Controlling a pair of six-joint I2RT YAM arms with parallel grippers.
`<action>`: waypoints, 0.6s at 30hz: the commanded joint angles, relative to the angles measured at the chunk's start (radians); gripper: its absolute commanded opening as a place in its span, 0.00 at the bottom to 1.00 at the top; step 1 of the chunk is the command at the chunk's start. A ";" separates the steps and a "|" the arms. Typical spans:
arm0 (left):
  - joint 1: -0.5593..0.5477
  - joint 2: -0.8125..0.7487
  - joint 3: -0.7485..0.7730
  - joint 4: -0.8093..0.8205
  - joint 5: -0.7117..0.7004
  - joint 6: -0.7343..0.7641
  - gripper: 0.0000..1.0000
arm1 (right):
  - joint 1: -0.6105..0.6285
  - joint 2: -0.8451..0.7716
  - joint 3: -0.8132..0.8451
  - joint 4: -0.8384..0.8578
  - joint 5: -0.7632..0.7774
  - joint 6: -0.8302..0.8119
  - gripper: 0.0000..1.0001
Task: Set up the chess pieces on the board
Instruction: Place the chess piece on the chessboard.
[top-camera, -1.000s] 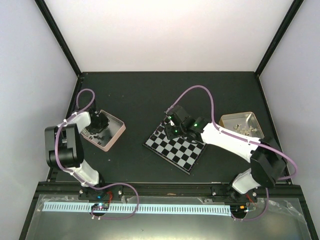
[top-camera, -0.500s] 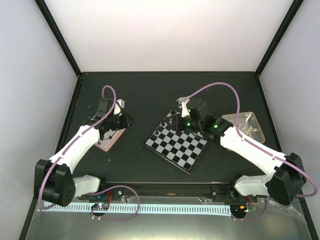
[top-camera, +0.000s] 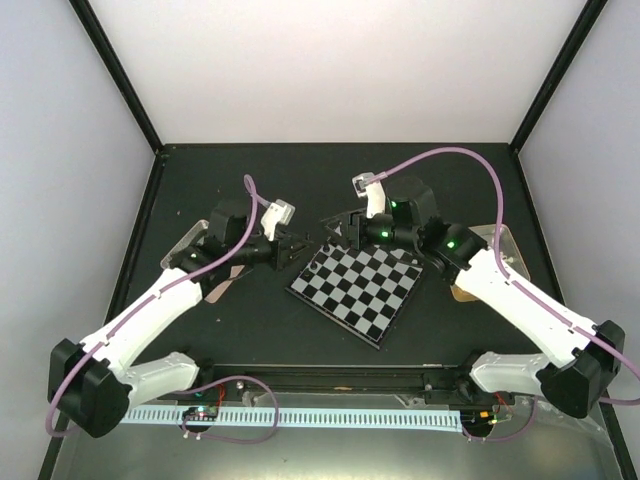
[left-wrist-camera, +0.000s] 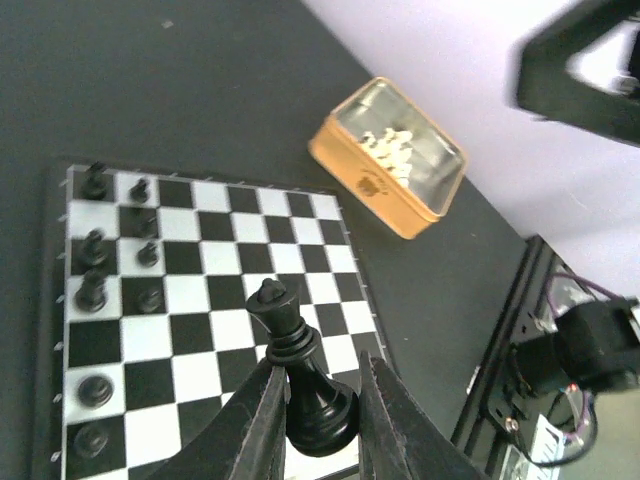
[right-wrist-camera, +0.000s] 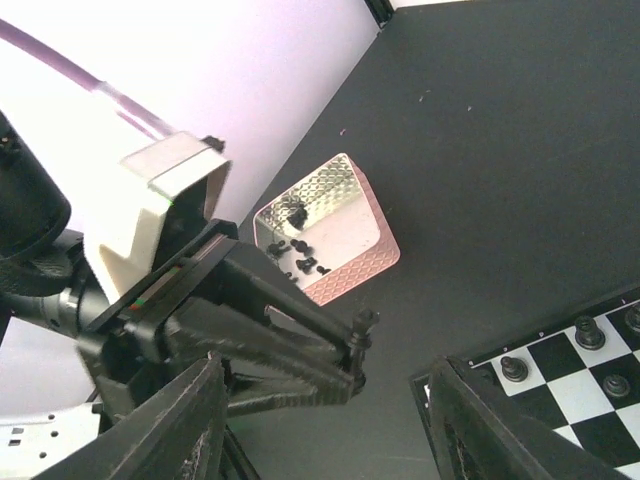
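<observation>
My left gripper (top-camera: 302, 248) is shut on a black queen (left-wrist-camera: 300, 372), held just above the board's near edge in the left wrist view; it also shows from the right wrist (right-wrist-camera: 362, 338). The board (top-camera: 352, 292) lies mid-table, with several black pieces (left-wrist-camera: 93, 246) standing in two rows along one side. My right gripper (top-camera: 333, 227) is open and empty, its fingers (right-wrist-camera: 190, 425) spread wide, hovering past the board's far-left corner and facing the left gripper. Loose black pieces lie in the pink tin (right-wrist-camera: 330, 232); pale pieces lie in the orange tin (left-wrist-camera: 400, 160).
The pink tin (top-camera: 222, 284) sits left of the board, mostly under my left arm. The orange tin (top-camera: 497, 240) sits right of the board, partly under my right arm. Black frame posts and pale walls enclose the dark table (top-camera: 300, 180).
My left arm has swung from the pink tin to the board's far-left corner, carrying the black queen. My right gripper has drawn back off the board's far edge.
</observation>
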 joint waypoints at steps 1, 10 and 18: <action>-0.041 -0.049 0.031 0.091 0.117 0.125 0.12 | -0.002 -0.031 0.034 -0.031 -0.023 -0.001 0.56; -0.067 -0.100 0.035 0.151 0.094 0.294 0.16 | -0.001 0.025 0.120 -0.143 -0.093 -0.014 0.54; -0.071 -0.097 0.036 0.151 0.114 0.400 0.17 | -0.001 0.082 0.145 -0.154 -0.192 -0.021 0.50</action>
